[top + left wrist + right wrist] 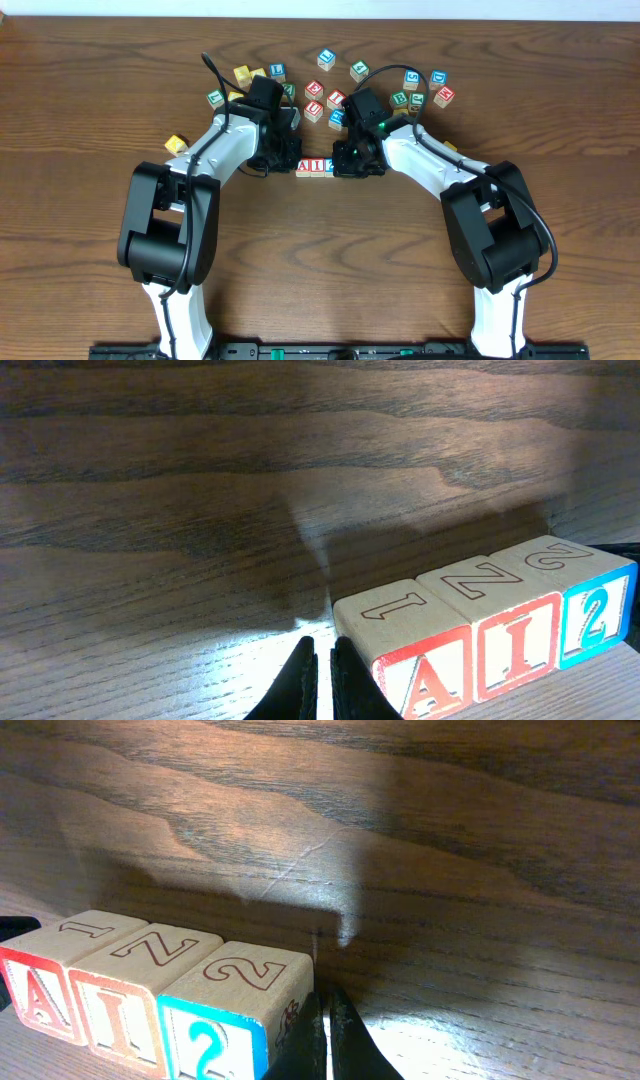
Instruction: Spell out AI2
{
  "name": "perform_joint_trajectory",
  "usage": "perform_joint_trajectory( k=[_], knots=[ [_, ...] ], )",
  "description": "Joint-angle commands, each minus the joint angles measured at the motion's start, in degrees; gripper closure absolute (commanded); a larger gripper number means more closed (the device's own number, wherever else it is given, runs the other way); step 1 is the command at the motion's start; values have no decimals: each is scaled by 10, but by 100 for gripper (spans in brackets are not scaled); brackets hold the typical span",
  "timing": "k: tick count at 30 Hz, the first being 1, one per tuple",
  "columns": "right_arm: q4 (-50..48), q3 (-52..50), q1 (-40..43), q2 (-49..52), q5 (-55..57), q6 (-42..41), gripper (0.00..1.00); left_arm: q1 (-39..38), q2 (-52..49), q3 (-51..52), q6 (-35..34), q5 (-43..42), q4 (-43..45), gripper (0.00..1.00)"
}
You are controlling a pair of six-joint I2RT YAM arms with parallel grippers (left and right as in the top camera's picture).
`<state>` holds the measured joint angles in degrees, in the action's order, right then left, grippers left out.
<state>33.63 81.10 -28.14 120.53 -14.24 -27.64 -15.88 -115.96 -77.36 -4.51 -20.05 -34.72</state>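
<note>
Wood table (90, 80) – A, I, 2 blocks (315, 167) touching

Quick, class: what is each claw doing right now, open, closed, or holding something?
Left claw: closed, holding nothing, beside the A block.
Right claw: closed, holding nothing, beside the 2 block.

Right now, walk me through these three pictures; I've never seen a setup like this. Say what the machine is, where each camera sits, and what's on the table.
Two robot arms stand at a wooden table. One picture looks down from above; the other two come from cameras on each wrist. Three letter blocks sit touching in a row: A block, I block and 2 block. The left gripper is at the A end, the right gripper at the 2 end; both have fingers together and hold nothing. Loose spare blocks lie scattered further back.
</note>
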Motion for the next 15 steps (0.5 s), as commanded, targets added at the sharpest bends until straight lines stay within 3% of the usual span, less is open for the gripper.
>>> perform_joint_trajectory(
  k=[1, 15],
  knots=[
    [5, -3, -7, 5, 5, -10, 99, -6, -4, 4, -5, -7, -1, 93],
    [18, -3, 14, 1, 43, -12, 99, -4, -4, 4, -5, 110, -1, 93]
  ],
)
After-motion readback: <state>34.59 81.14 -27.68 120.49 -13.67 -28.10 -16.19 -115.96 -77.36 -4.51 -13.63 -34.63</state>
